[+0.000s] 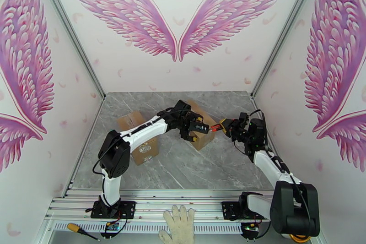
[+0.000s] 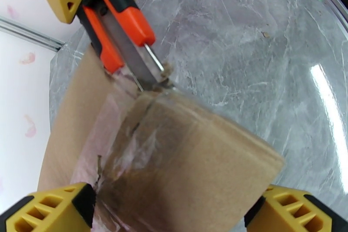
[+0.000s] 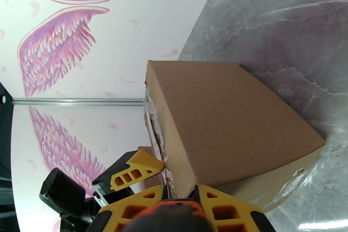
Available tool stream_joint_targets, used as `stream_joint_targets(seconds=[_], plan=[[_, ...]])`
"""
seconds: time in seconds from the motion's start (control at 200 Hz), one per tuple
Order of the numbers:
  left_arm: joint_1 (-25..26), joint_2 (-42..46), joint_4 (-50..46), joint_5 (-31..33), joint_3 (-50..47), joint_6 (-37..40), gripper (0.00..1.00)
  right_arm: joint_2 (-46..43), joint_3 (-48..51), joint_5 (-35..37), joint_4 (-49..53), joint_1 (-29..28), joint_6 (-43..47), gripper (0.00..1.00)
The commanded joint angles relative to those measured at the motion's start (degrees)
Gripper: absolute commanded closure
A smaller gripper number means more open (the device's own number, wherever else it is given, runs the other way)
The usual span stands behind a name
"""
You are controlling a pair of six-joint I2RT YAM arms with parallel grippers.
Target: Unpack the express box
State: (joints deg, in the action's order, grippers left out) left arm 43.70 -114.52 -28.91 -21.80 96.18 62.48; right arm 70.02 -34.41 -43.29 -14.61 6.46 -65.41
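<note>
The express box (image 1: 201,143) is brown cardboard sealed with clear tape and sits right of the table's middle. My left gripper (image 1: 194,129) straddles it with its jaws wide. In the left wrist view the box (image 2: 195,163) lies between the yellow fingertips (image 2: 48,209), which press on its sides. My right gripper (image 1: 228,127) is shut on an orange box cutter (image 1: 214,127). The cutter (image 2: 126,24) has its blade tip on the taped top edge of the box. The right wrist view shows the box (image 3: 230,119) just beyond the cutter's handle (image 3: 174,217).
A second cardboard box (image 1: 132,121) with a white label lies under the left arm. A white glove (image 1: 178,226) and a screwdriver (image 1: 82,231) rest on the front rail. Winged walls close in the table (image 1: 183,167) on three sides.
</note>
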Motion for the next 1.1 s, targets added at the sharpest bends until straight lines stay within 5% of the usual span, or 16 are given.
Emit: stream_joint_targets(seconds=[0.0,0.345,0.87,1.094], plan=[[2.9,-5.3,10.9,0.5,3.2,-8.0,0.13,0.7,0.5,-11.5,1.6,-3.6,-3.4,1.0],[2.2,-11.4,4.5,10.5,13.5,-20.5,0.22,-11.9,6.0,0.3,4.1,-3.8,-7.9,1.0],[2.5,-12.8,-1.1,14.3,19.9,-24.6,0.22,-32.3,10.0,18.4,16.7,-5.7,-6.6,1.0],[2.2,-12.4,-4.9,16.0,21.9,-25.9,0.22,-34.3,10.3,19.4,16.2,-6.0,-7.0,1.0]])
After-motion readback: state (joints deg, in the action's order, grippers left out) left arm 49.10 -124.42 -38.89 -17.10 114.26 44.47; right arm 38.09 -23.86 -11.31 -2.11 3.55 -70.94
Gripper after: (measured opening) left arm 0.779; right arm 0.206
